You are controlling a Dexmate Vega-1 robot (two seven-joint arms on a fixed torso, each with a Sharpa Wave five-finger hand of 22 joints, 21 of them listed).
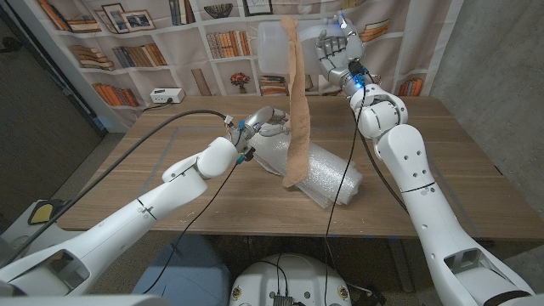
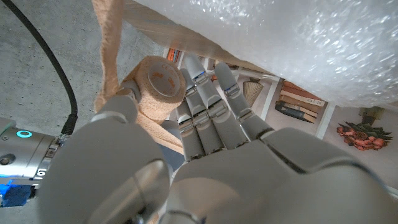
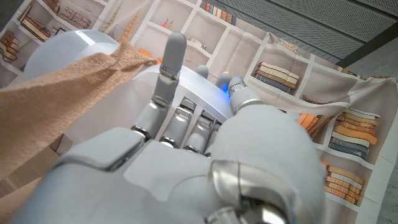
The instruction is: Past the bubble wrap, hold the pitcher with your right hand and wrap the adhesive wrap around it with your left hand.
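Right hand (image 1: 334, 49) raised high w/ fingers round translucent pitcher (image 1: 272, 47), tan adhesive wrap (image 1: 297, 119) hanging from it down to bubble wrap (image 1: 316, 174) on table (image 1: 459, 161), left hand (image 1: 263, 126) gripping wrap roll (image 2: 158, 81) beside bubble wrap

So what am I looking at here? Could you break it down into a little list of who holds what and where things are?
Right hand: raised high, holds the pitcher up in the air
Left hand: low over the table, grips the roll of adhesive wrap
Tan strip: stretches from the pitcher down to the roll
Bubble wrap: lies on the wooden table, under the strip
Backdrop: printed bookshelves behind the table
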